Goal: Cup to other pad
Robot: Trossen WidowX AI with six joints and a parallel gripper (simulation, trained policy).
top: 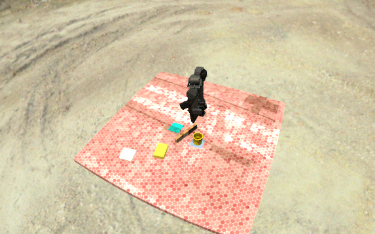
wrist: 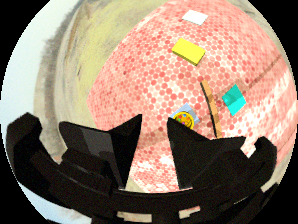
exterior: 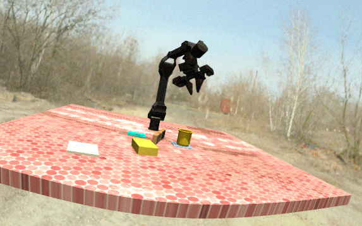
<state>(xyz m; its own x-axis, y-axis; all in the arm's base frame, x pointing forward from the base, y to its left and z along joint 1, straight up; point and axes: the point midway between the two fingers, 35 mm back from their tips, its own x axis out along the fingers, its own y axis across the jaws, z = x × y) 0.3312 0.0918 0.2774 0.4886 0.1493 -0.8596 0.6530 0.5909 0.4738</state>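
A yellow cup point(top: 197, 138) point(exterior: 184, 137) stands upright on a light blue pad point(top: 198, 146) point(exterior: 176, 144) point(wrist: 187, 108). Coloured marbles point(wrist: 183, 119) show inside it in the wrist view. My gripper point(exterior: 194, 93) point(wrist: 154, 119) is open, with nothing between its fingers. It hangs high above the table, and its fingers point down. In the wrist view one fingertip overlaps the near side of the cup, well above it. A flat white square point(top: 127, 154) point(exterior: 83, 148) point(wrist: 195, 17) and a flat cyan piece point(top: 176, 127) point(exterior: 136, 134) point(wrist: 234, 100) lie apart from the cup.
A narrow wooden bar point(top: 186, 133) point(exterior: 158, 136) point(wrist: 211, 109) stands between the cup and the cyan piece. A yellow block point(top: 161, 150) point(exterior: 144, 147) point(wrist: 189, 51) lies between the bar and the white square. The red-patterned table point(top: 208, 183) point(exterior: 201, 180) has open edges.
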